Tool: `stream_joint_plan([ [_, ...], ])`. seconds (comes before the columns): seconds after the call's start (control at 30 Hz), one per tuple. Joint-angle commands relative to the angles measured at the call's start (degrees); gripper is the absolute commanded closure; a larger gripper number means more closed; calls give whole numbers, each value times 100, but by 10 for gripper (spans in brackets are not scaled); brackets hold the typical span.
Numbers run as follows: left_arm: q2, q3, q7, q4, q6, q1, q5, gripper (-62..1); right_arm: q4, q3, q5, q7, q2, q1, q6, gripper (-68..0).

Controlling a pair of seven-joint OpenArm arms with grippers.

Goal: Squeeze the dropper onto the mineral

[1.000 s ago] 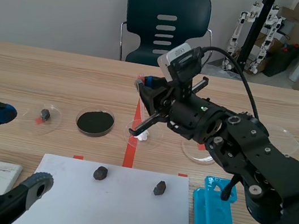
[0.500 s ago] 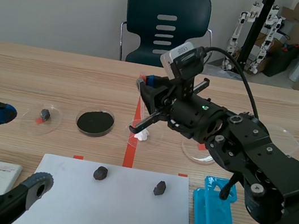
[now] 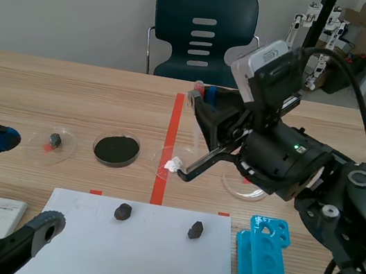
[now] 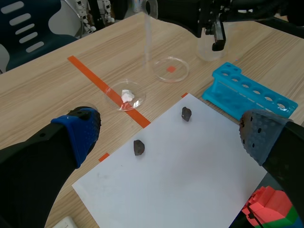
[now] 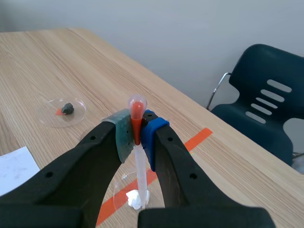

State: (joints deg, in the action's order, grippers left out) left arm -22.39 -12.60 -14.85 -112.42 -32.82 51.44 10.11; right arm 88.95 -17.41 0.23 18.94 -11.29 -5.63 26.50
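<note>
Just now: over the last second my right arm has risen and swung toward my own right. The wrist stands higher over the table, and in the scene view the right gripper [image 3: 202, 98] has gone from above the orange-red tape line [image 3: 174, 118] to just beside it.
Right gripper: clamped on the clear plastic dropper with an orange-red neck [image 5: 136, 121], both pads pressed to that neck, stem pointing down.
Dropper tip: in my right wrist view it hangs over the small white mineral lump [image 5: 137, 198]. In the left wrist view the stem ends above the lump, not touching it.
Mineral: the lump lies in a shallow clear round dish [image 3: 160, 153] at the tape line. Lump and dish sit where they sat a second ago.
Left gripper [image 4: 169, 128]: fingers wide apart, holding nothing, well above the table beside the white sheet of paper [image 4: 190, 180] with its two dark stones [image 4: 138, 147]; it has not moved.
Meaning: the dropper is carried higher than it was, so I judge a drop would fall farther and the tip must hang straight over the lump.
Progress: I see no liquid on the lump, so I take the squeeze as not yet shown done.
Doubt: whether this lift is lining up or backing off, I cannot tell.
</note>
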Motion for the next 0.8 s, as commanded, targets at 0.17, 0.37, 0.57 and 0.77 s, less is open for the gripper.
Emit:
stream_joint_plan([
  [0.17, -4, 11, -76, -57, 7, 9, 81, -615, 1246, 592, 17, 42, -94, -1539, -24, -39],
  [0.37, -4, 11, -76, -57, 7, 9, 81, -615, 2197, 1084, 15, 52, -94, -2992, -37, -39],
  [0.57, -4, 11, -76, -57, 7, 9, 81, -615, 2855, 1506, 17, 236, -94, -4024, -39, -35],
  [0.77, -4, 11, -76, -57, 7, 9, 81, -615, 3276, 1899, 20, 804, -94, -4743, -39, -11],
])
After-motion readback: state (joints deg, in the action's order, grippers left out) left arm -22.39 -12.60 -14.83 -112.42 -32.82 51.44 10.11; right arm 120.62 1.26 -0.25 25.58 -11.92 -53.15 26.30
